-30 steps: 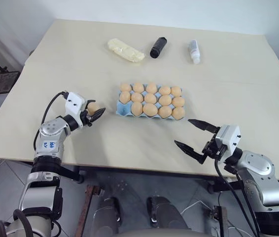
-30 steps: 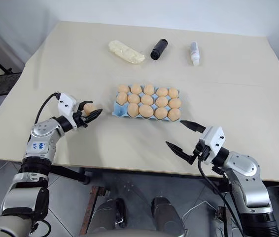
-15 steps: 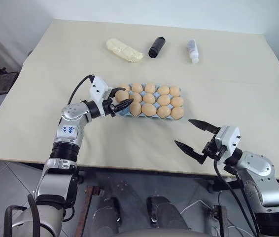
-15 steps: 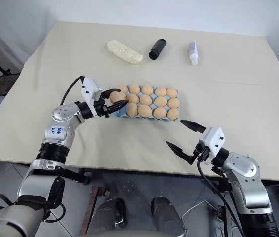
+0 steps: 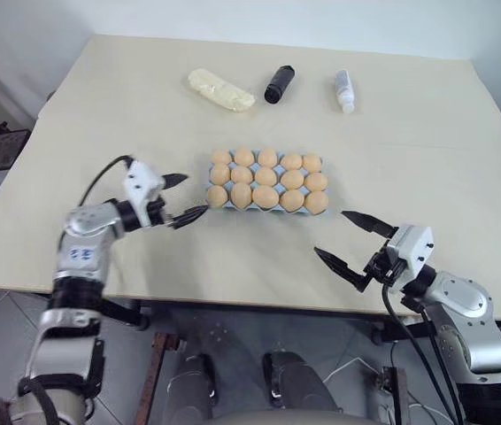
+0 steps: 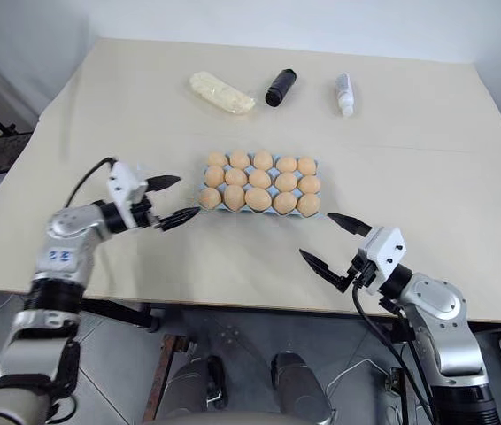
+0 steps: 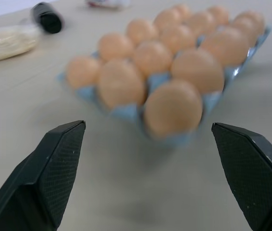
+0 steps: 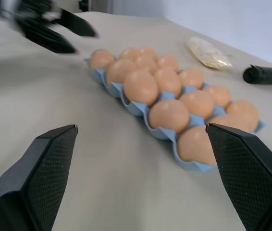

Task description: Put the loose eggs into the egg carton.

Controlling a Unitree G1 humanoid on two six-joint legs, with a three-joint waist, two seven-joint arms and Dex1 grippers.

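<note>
Left end effector (image 5: 180, 197) withdrawn, egg gone—beige table (image 5: 410, 133), perhaps grey floor.

The egg carton (image 5: 266, 181), its cups holding eggs (image 5: 265, 197), lies on the table (image 5: 427, 133) just right of the left end effector (image 5: 182, 197). It sits ahead and left of the right end effector (image 5: 350, 241). A packet (image 5: 220, 89), a cylinder (image 5: 279, 84) and a bottle (image 5: 345, 90) lie in a row well beyond both.

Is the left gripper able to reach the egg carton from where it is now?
Probably yes. The left gripper is open beside the egg carton's left end, with only bare table between them. All fifteen cups already hold eggs.
</note>
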